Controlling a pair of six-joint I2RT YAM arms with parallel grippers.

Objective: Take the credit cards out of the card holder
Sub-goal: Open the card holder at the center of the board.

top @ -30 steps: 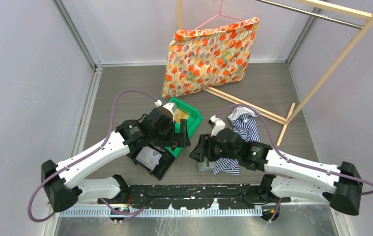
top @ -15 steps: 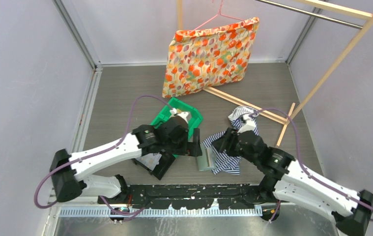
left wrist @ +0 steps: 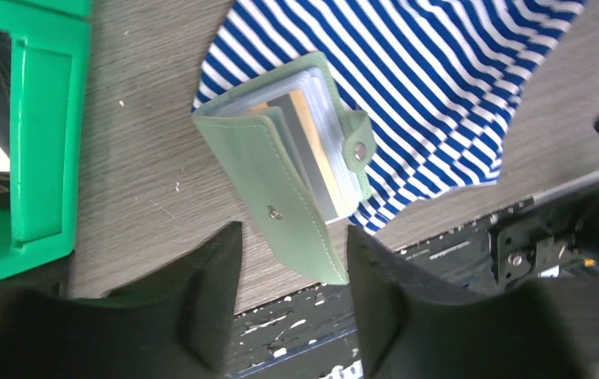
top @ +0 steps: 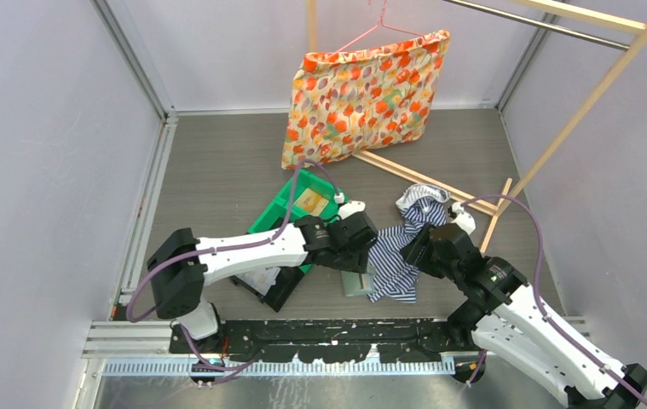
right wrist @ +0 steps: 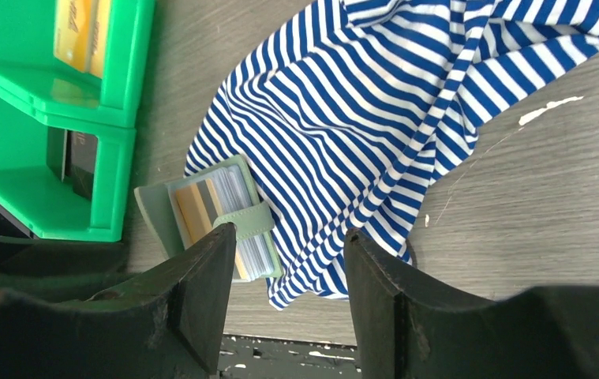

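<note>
Two claws in play, both near the card holder (left wrist: pixel 280 189). We take the holder as reference, left to right:

- black tray (top: pixel 281 290): left of the holder, under the left arm, with a pale sheet (top: pixel 258 277) lying in it.
- green bin (top: pixel 273 209): left of and behind the holder. It sits apart from it, with bare tabletop (left wrist: pixel 146 166) between. In the right wrist view we see a yellow flat item (right wrist: pixel 79 31) in its far compartment and a dark item (right wrist: pixel 75 154) in the near one.
- left claw (left wrist: pixel 290 241): above the holder's far end, jaws apart, nothing pinched. The holder's near corner shows in the gap. We cannot tell whether the tips touch it.
- holder itself: flat on the tabletop, unsnapped, cover swung partly open. Its snap tab (left wrist: pixel 359 146) sticks out on the right side.
- credit cards (left wrist: pixel 316 158): inside the holder's clear sleeves, one tan-gold and the rest greyish, seen edge-on.
- striped cloth (top: pixel 401 256): blue-white, right of and behind the holder. Its near edge lies under the holder's right side.
- right claw (right wrist: pixel 290 237): right of the holder, above the cloth, jaws apart and empty.
- floral bag (top: pixel 362 94): well behind the holder, on a pink hanger (top: pixel 371 30) by a wooden rack (top: pixel 592 94).
</note>
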